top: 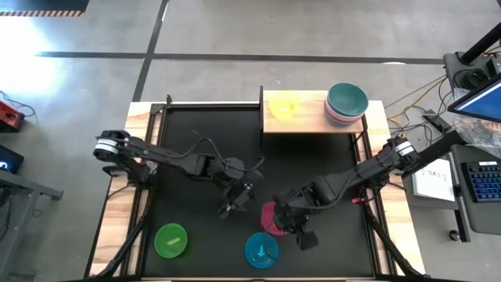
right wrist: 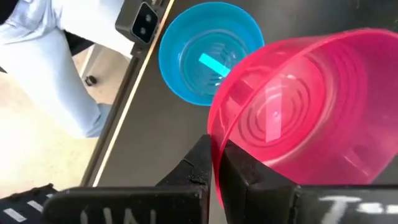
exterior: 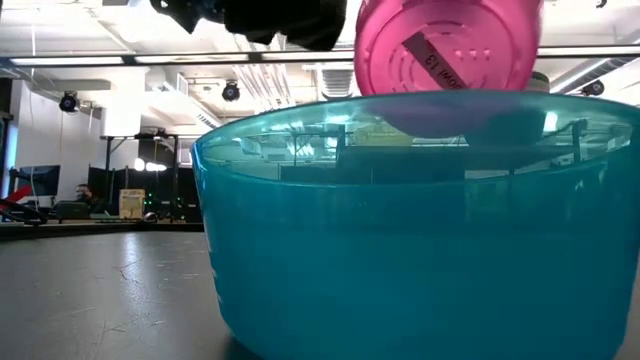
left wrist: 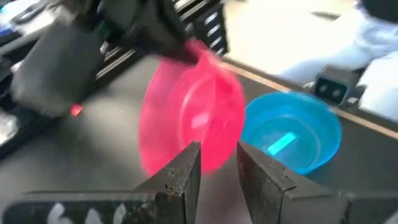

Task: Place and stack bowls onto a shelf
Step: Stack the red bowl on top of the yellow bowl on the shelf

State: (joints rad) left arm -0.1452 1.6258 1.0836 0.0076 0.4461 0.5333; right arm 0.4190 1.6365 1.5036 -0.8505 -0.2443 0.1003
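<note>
The magenta bowl (right wrist: 298,106) is of glossy, half-transparent plastic with moulded rings on its bottom. The cyan bowl (exterior: 420,220) is also plastic — smooth, shiny and translucent. The green bowl (top: 171,240) looks like the same plastic. The tabletop (top: 188,141) is black and matt, with a fine grain. The shelf (top: 305,121) is of pale wood — plain, not shiny. The fingers (left wrist: 180,177) look dark, matt and a little scratched.
</note>
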